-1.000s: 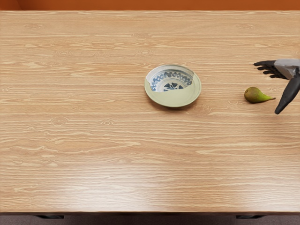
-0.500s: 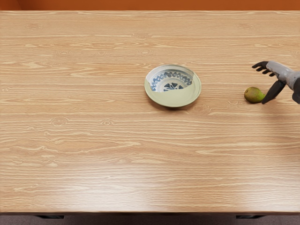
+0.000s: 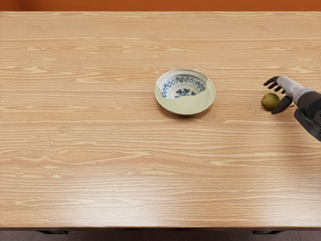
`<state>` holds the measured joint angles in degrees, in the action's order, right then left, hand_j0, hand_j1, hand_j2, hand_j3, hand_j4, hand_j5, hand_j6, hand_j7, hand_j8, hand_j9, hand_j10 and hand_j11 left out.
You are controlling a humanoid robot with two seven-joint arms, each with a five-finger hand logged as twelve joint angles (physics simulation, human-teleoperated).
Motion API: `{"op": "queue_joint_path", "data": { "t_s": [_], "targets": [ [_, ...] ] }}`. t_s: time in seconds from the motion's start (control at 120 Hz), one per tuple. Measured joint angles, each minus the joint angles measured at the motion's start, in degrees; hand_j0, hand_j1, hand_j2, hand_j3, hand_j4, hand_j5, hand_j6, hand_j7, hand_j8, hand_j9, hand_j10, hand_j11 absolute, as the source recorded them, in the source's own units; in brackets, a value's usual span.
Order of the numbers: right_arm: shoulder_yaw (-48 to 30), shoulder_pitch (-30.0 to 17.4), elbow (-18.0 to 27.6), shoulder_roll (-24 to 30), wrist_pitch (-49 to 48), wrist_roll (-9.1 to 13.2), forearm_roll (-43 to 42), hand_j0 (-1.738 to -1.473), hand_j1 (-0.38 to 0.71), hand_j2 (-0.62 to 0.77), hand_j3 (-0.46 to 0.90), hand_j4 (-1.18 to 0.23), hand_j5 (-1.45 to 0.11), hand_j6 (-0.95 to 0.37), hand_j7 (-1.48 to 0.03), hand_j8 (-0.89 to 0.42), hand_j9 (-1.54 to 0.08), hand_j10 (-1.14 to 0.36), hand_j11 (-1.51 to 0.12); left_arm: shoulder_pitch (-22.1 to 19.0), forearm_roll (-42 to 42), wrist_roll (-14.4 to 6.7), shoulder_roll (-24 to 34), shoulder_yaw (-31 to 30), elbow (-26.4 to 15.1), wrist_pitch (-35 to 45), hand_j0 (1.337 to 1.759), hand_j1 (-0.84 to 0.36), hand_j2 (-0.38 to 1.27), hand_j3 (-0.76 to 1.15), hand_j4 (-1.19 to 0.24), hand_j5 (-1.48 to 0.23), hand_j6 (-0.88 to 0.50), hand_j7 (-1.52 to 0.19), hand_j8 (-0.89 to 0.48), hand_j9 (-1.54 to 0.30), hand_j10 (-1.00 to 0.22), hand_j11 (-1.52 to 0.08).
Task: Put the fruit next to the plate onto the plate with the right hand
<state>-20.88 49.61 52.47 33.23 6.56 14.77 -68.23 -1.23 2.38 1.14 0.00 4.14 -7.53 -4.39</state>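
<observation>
A small green pear [image 3: 269,101] lies on the wooden table, well to the right of the plate. The plate [image 3: 198,104] is cream with a blue and white pattern in its hollow, and it sits near the table's middle with nothing on it. My right hand [image 3: 277,93] reaches in from the right edge. Its dark fingers arch over the pear's top and its thumb rests against the pear's right side. The fingers are spread and not closed around the fruit. The pear's stem end is hidden behind the thumb.
The wooden table [image 3: 100,150] spreads wide to the left and towards the front. An orange wall [image 3: 160,5] runs along the far edge.
My right hand has come down and moved left from beside the pear until it cups over it. The thumb swung in against the fruit. The pear and the plate stayed put.
</observation>
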Motion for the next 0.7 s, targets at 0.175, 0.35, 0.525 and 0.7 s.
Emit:
{"op": "queue_joint_path", "data": {
  "t_s": [0.175,0.35,0.525,0.7],
  "targets": [
    [0.1,0.0,-1.9,-1.3,0.1,0.0,0.2,-1.658,0.14,-0.07,0.00,-0.41,-0.54,-0.42,-0.54,-0.42,-0.54,-0.41,-0.54,0.0,0.0,0.0,0.0,0.0,0.0,0.0,1.658,0.35,0.00,0.00,0.00,0.00,0.00,0.00,0.00,0.00,0.00,0.00],
    [0.1,0.0,-2.2,-1.5,0.0,0.0,0.4,-1.657,0.21,-0.03,0.00,-0.50,-0.64,-0.45,-0.64,-0.46,-0.65,-0.49,-0.64,0.0,0.0,0.0,0.0,0.0,0.0,0.0,1.658,0.35,0.00,0.00,0.00,0.00,0.00,0.00,0.00,0.00,0.00,0.00],
    [0.1,0.1,-1.9,-1.9,-0.3,0.1,0.5,-1.654,0.22,0.04,0.00,-0.56,-0.73,-0.43,-0.72,-0.44,-0.73,-0.49,-0.73,0.0,0.0,0.0,0.0,0.0,0.0,0.0,1.658,0.35,0.00,0.00,0.00,0.00,0.00,0.00,0.00,0.00,0.00,0.00],
    [-0.3,0.3,-1.6,-2.6,-0.5,0.2,1.1,-1.651,0.23,0.07,0.00,-0.58,-0.78,-0.40,-0.79,-0.42,-0.79,-0.48,-0.80,0.0,0.0,0.0,0.0,0.0,0.0,0.0,1.658,0.35,0.00,0.00,0.00,0.00,0.00,0.00,0.00,0.00,0.00,0.00]
  ]
}}
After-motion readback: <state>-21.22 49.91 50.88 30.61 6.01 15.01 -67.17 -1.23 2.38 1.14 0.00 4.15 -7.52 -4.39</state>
